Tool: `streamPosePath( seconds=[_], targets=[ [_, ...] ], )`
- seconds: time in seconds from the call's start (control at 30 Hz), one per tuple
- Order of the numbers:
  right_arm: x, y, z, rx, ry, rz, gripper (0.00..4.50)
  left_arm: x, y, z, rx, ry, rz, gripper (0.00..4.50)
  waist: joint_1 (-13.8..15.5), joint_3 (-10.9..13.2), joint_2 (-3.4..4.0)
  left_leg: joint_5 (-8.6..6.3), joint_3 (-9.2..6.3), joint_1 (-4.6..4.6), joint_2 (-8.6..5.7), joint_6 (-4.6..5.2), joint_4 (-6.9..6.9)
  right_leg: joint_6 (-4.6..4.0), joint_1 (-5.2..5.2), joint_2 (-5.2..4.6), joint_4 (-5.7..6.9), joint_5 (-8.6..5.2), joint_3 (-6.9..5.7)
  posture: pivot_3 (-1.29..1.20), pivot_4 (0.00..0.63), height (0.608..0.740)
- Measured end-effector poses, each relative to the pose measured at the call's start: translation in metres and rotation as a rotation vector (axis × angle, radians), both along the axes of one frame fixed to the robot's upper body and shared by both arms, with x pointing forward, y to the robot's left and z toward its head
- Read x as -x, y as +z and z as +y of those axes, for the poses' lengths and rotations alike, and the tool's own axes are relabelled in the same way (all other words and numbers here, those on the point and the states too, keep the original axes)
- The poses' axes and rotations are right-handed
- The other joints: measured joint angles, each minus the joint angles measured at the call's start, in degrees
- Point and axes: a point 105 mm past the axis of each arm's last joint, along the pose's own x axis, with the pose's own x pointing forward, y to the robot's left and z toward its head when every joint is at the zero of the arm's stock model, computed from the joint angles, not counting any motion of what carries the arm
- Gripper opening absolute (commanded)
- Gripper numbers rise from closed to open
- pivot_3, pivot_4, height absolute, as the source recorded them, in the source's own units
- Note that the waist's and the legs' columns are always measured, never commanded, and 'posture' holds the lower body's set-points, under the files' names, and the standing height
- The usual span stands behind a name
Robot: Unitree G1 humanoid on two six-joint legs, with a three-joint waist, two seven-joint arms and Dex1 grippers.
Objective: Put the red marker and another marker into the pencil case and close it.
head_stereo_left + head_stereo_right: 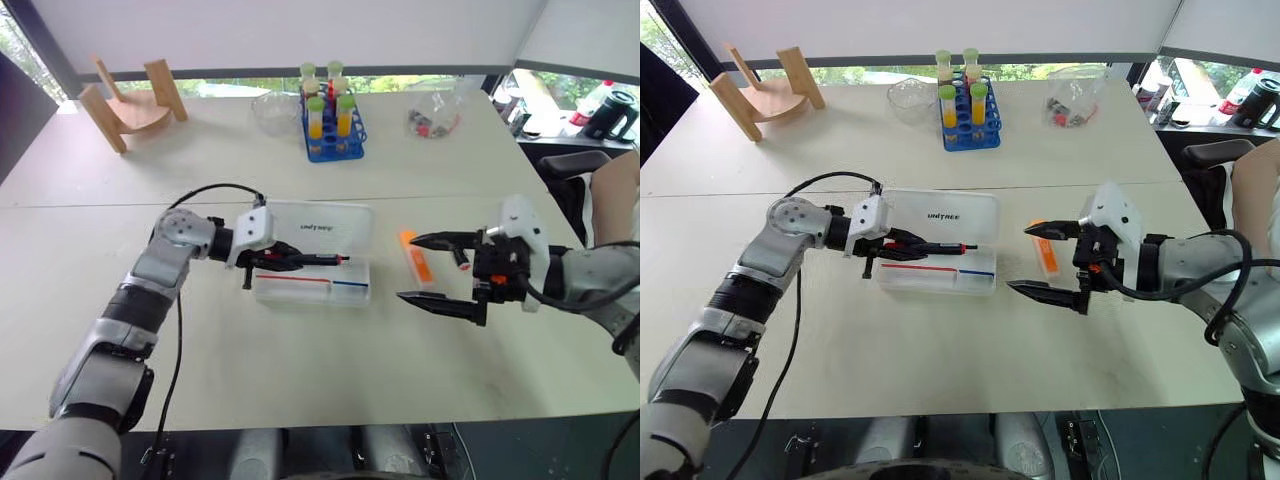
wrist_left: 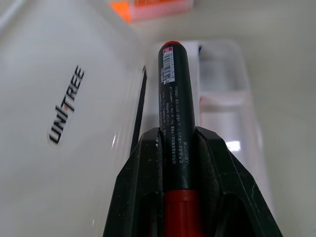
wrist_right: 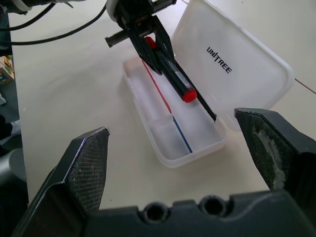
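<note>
The pencil case (image 1: 352, 290) lies open mid-table, its white lid (image 1: 322, 224) laid back flat and red and blue stripes showing in the clear tray. My left gripper (image 1: 275, 262) is shut on the red marker (image 1: 318, 259), which it holds roughly level just above the tray near the hinge, butt end pointing right. In the left wrist view the marker (image 2: 173, 84) juts out from between the black fingers (image 2: 136, 173). The orange highlighter (image 1: 415, 257) lies on the table right of the case. My right gripper (image 1: 406, 268) hovers wide open beside the highlighter, holding nothing.
A blue rack of tubes (image 1: 333, 128), a glass bowl (image 1: 273, 108) and a clear bag (image 1: 435, 115) stand at the table's far side. A wooden stand (image 1: 130, 105) sits far left. A person's arm (image 1: 615, 200) shows at the right edge.
</note>
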Motion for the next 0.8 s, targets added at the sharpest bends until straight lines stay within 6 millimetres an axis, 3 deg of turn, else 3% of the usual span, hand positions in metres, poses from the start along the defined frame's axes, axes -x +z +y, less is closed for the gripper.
streamPosePath(
  seconds=[0.1, 0.13, 0.33, 0.47, 0.57, 0.7, 0.8],
  targets=[
    [0.003, 0.000, 0.000, -0.002, -0.016, -0.002, 4.50, -0.005, -0.005, -0.002, -0.012, -0.004, 0.002, 0.37, 0.2, 0.0, -0.01, 0.00, 0.01, -0.03, -0.02, 0.00, 0.05, 0.01, 0.02, -0.04, 0.00, 0.00, 0.00, 0.00, 0.150, 0.740],
    [0.004, -0.001, -0.001, -0.002, -0.023, -0.002, 4.50, -0.005, -0.006, -0.003, -0.011, -0.008, 0.004, 1.45, 0.2, 0.0, -0.01, 0.00, 0.01, -0.03, -0.02, 0.00, 0.06, 0.01, 0.04, -0.05, 0.00, 0.01, 0.00, 0.00, 0.150, 0.740],
    [0.004, -0.003, -0.002, -0.007, -0.050, 0.002, 4.50, -0.008, -0.005, -0.001, 0.001, 0.009, 0.017, 4.34, 0.0, 0.0, -0.01, 0.00, -0.02, 0.00, -0.02, 0.00, 0.06, 0.02, 0.03, -0.03, 0.05, 0.01, -0.01, 0.00, 0.150, 0.740],
    [-0.009, -0.003, -0.003, -0.028, -0.132, -0.024, 4.50, -0.003, 0.014, 0.006, 0.075, 0.022, 0.030, 4.46, -0.3, 0.0, 0.00, 0.00, -0.02, -0.01, 0.00, 0.00, 0.05, 0.01, 0.01, -0.02, 0.07, 0.01, 0.01, 0.00, 0.150, 0.740],
    [-0.026, -0.017, -0.014, 0.029, -0.263, -0.018, 4.50, 0.012, 0.036, 0.024, 0.148, 0.069, 0.068, 4.46, -0.5, 0.0, 0.02, 0.01, -0.04, -0.01, 0.05, -0.01, 0.01, 0.00, -0.03, 0.01, 0.08, 0.00, 0.03, 0.00, 0.150, 0.740],
    [-0.051, -0.032, -0.021, 0.000, -0.459, 0.035, 4.50, 0.053, 0.054, 0.060, 0.214, 0.150, 0.172, 4.46, -1.6, 0.0, 0.11, 0.01, -0.14, 0.02, 0.17, -0.02, -0.04, -0.01, -0.05, 0.02, 0.11, -0.01, 0.08, 0.00, 0.150, 0.740],
    [-0.065, -0.046, -0.024, -0.013, -0.569, 0.101, 4.50, 0.077, 0.057, 0.073, 0.254, 0.211, 0.227, 4.46, -1.6, 0.1, 0.12, 0.02, -0.15, 0.04, 0.16, -0.03, 0.00, -0.01, -0.01, -0.02, 0.12, 0.00, 0.09, 0.00, 0.150, 0.740]
  ],
)
